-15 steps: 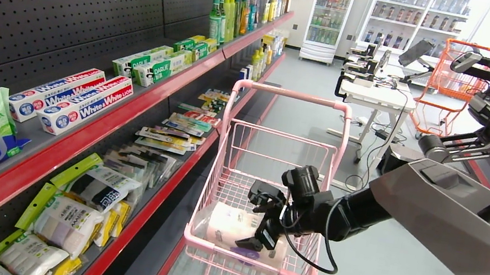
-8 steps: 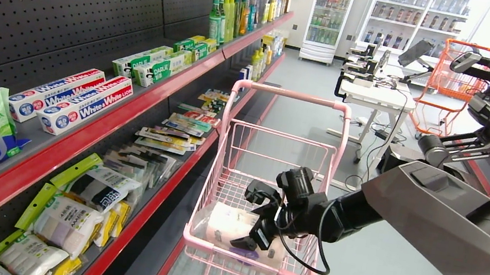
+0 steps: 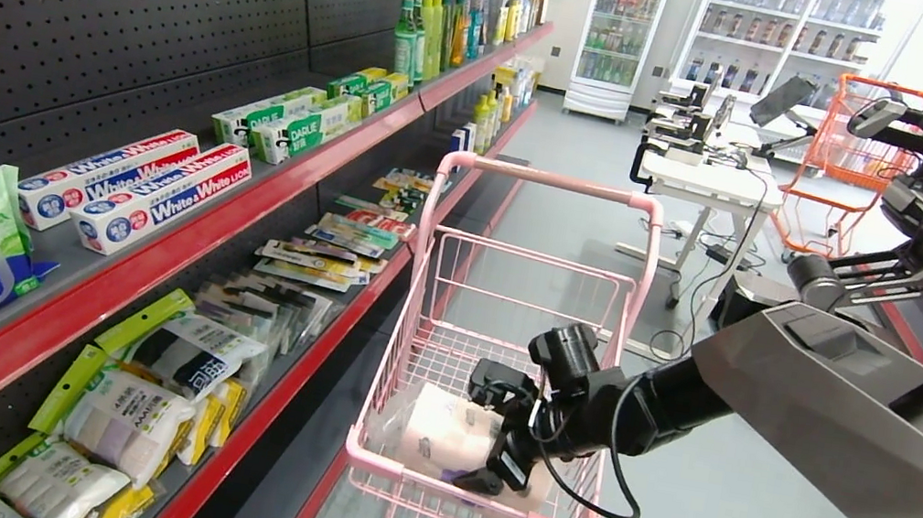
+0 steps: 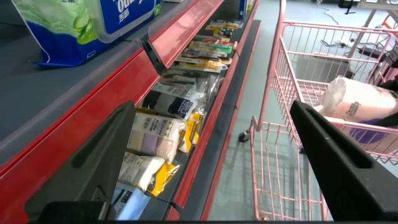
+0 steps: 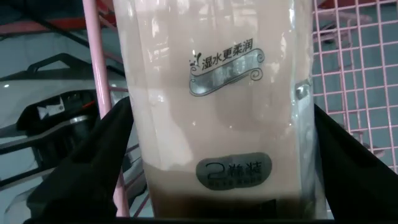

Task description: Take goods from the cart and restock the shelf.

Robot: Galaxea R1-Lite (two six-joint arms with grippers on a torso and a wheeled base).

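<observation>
- Task thing: a white, soft pack of paper rolls in clear plastic wrap (image 3: 436, 422), inside the pink wire shopping cart (image 3: 469, 506), at its near end and about level with the rim
- Right end effector (image 3: 487, 430): reached down into the cart, one black finger on each side of the pack; in the right wrist view the wrap spans the whole gap between them
- State, right: open around the pack, not yet clamped on it
- Long axis of the pack: appears to run along the approach line of the right end effector, so the grip crosses the short width
- Left end effector (image 4: 208, 118): fingers wide apart, nothing between them, held beside the red-edged grey shelf (image 3: 146, 265)
- Key relation: the shelf lies to the robot's left of the cart; the left arm is nearer the shelf, but the right arm is at the pack
- Step in hand, judged: lowering around the pack to grasp it
- Next move calls for: closing on the pack and raising it over the cart's rim, then carrying it left to the shelf
- Risk: the soft wrap may deform or slip; the rim wire could snag the pack's low end
</observation>
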